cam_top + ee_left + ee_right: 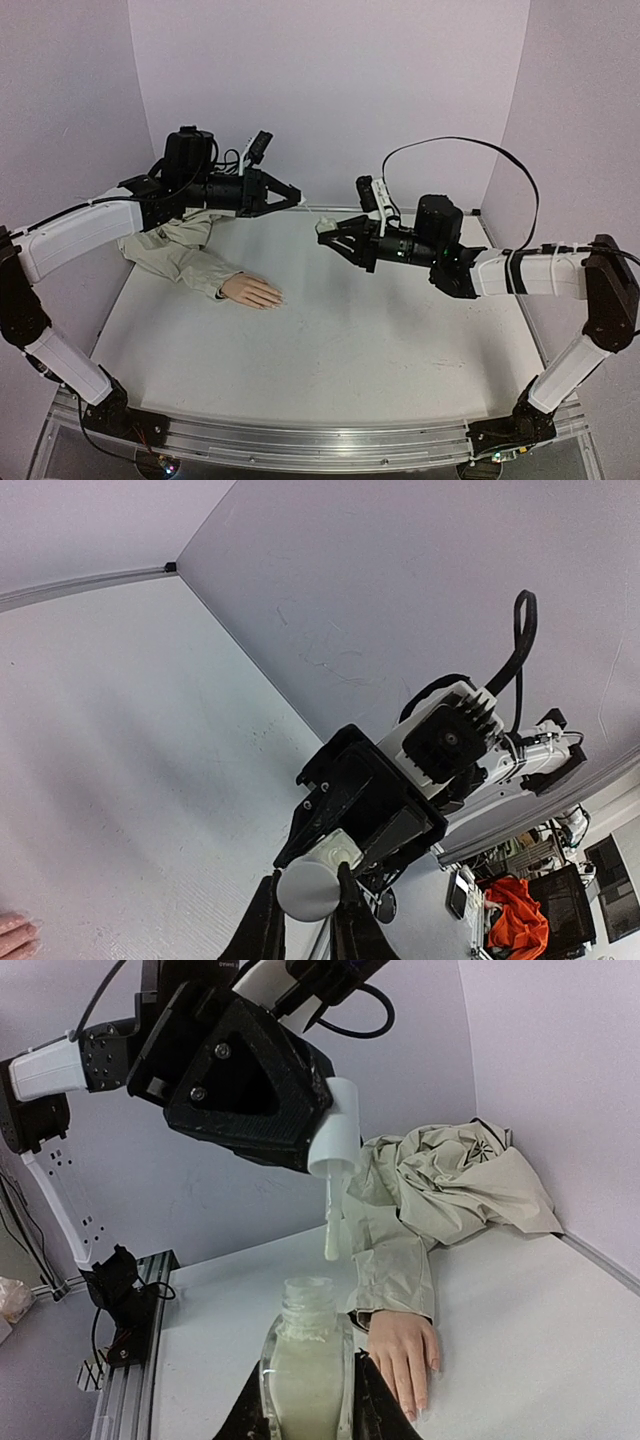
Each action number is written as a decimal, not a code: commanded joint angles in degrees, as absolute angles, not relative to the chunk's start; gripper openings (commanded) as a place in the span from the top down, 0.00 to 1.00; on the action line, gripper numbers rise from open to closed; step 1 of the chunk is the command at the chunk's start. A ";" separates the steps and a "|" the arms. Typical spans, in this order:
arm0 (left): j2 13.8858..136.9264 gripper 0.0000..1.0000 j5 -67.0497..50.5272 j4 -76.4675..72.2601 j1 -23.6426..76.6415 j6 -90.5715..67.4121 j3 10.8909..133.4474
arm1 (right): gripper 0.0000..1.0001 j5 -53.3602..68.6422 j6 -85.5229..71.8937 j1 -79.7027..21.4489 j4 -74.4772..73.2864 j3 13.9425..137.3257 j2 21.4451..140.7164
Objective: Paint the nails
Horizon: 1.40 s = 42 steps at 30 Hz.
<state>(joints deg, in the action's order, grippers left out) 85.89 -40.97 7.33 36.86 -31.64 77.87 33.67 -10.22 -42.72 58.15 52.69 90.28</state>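
Left jaws clench the brush (337, 1135), right jaws the open bottle (303, 1360); tilting it could spill, or drips miss the nails (412, 1412).

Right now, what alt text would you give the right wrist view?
The right hand grips an open bottle at bottom centre, while the left hand holds the white cap above it, its brush hanging over the mouth. To the right a mannequin hand lies palm down on the table, a beige sleeve bunched behind it.
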 commanded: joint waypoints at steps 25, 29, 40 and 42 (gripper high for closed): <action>83.78 1.00 -42.26 2.07 38.14 -31.33 78.41 | 1.00 35.15 -10.12 -43.82 63.81 57.59 91.50; 84.16 1.00 -41.81 2.10 38.14 -31.44 78.72 | 1.00 35.94 -9.89 -43.86 63.90 57.49 91.44; 84.46 1.00 -41.33 2.08 38.14 -31.25 78.05 | 1.00 35.98 -9.91 -44.02 64.95 57.42 91.13; 84.47 1.00 -41.35 2.08 38.14 -31.20 78.06 | 1.00 36.12 -9.93 -44.03 64.95 57.48 91.23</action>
